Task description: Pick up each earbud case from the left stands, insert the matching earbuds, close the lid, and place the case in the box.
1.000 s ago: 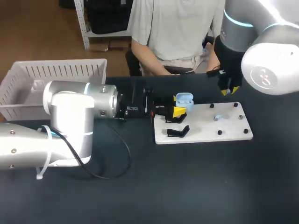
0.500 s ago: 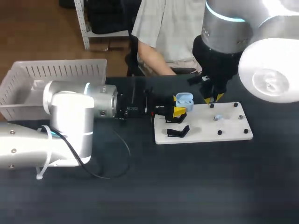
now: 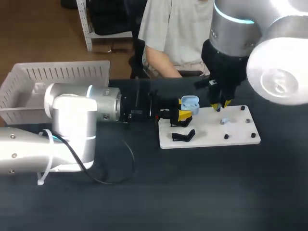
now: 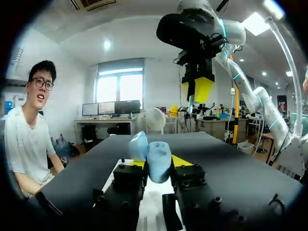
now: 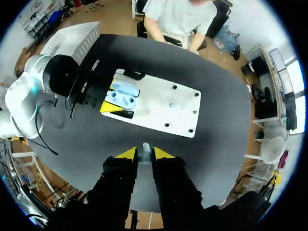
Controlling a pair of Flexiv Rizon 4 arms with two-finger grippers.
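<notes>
Black surface (image 3: 192, 192): my R hand (image 3: 221, 105), pinching small pale earbud (image 5: 145, 146), hangs just right of open light-blue earbud case (image 3: 189, 101) clamped in L hand (image 4: 158, 163).

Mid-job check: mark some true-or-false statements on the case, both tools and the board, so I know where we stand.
1. The left tool holds the blue case with its lid open. True.
2. The right tool is empty. False: a small earbud sits pinched between its tips.
3. A second earbud lies on the white board. True.
4. The blue case is in the basket. False: it is in the left tool, by the white board's edge.
</notes>
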